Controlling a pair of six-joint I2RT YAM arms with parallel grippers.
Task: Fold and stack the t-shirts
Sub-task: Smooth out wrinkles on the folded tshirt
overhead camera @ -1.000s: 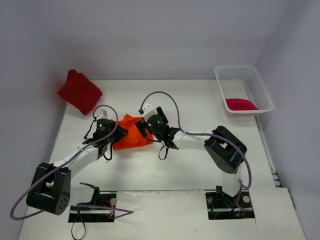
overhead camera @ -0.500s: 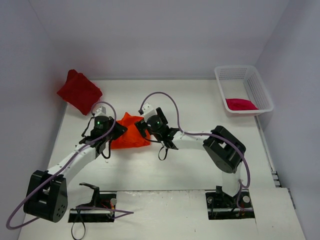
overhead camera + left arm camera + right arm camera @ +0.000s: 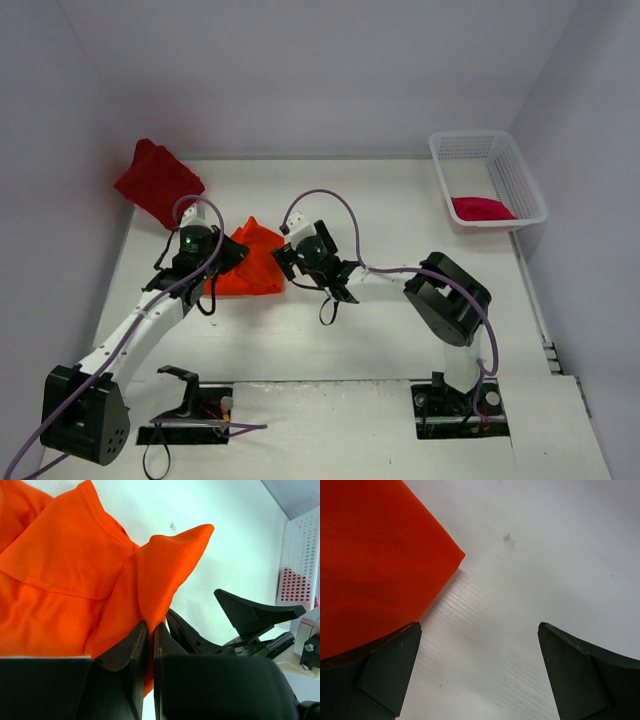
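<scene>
- Top view: orange t-shirt [image 3: 255, 270] is bunched on the surface [image 3: 400, 215], left of centre, between the 2 claws. Left claw [image 3: 228, 262] is at its left edge, right claw [image 3: 284, 262] at its right edge.
- Dark red t-shirt [image 3: 158, 182] lies folded at the far left corner. Crimson-pink t-shirt [image 3: 482, 208] sits in the white basket [image 3: 520, 180] at the far right corner. The 3 shirts are well apart.
- Left wrist: left claw [image 3: 151, 627] is clenched on a fold of the orange t-shirt [image 3: 75, 580]. Cloth is pinched between the jaws, with a peak standing up past them. Right claw's fingers [image 3: 255, 612] are spread just beyond.
- Right wrist: right claw [image 3: 479, 630] is released, jaws wide, only bare surface between them. The orange t-shirt's corner reaches 1 finger [image 3: 385, 665]; cannot tell if it touches.
</scene>
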